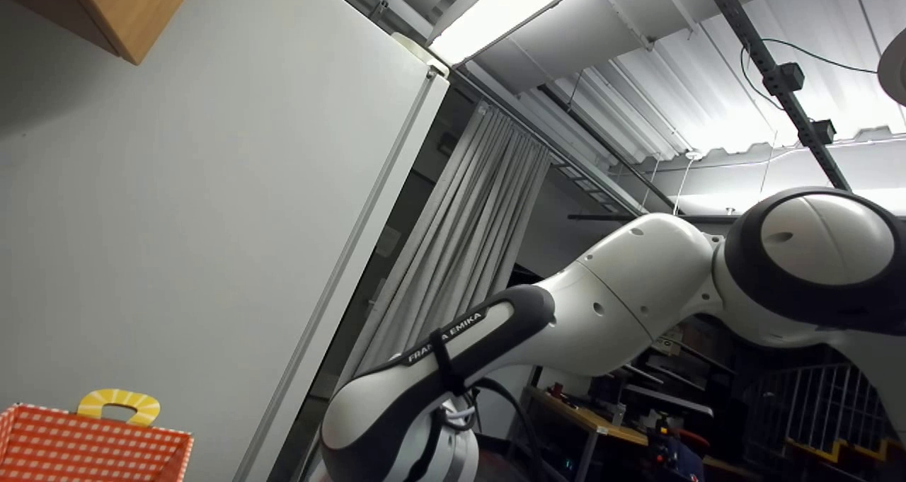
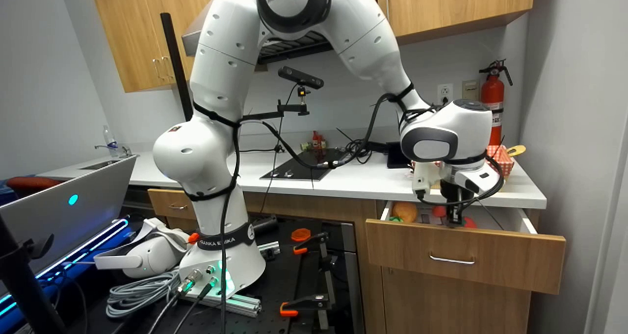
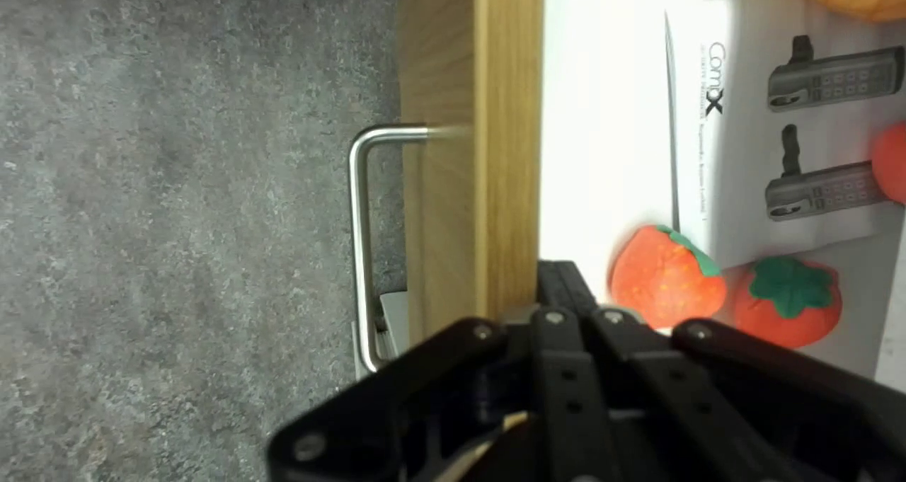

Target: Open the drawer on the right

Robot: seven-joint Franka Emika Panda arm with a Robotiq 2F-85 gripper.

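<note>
Peering along the white arm [image 1: 609, 312], I can read EMIKA in dark-backed pale capitals, while a black strap [image 1: 446, 362] cuts across the word before it, which begins FRAN; at the arm's foot, in an exterior view, ANKA EMIKA shows on a dark band [image 2: 225, 241], the start of it hard to make out. A round mark glows on the back of the laptop [image 2: 98, 192], and the fire extinguisher [image 2: 492, 93] by the wall wears a label [image 2: 494, 119] too small for me to read. The wrist view gives the clearest name, Comix, printed sideways on a white paper [image 3: 736, 170] inside the drawer [image 2: 463, 241], next to pictures of two grey gadgets with keypads; the finer print near it is too small. That drawer stands open below the right end of the white worktop [image 2: 368, 182], as seen in an exterior view, with a wood-grain front, white sides and a shiny metal bar for a handle [image 3: 359, 220]. A red toy fruit [image 3: 662, 284] with a green top lies at the paper's corner, a second one [image 3: 800, 323] close beside it. Reaching down into the drawer, the gripper [image 3: 566, 284] has its fingers pressed together just inside the front, though whether they touch the wood I cannot tell
</note>
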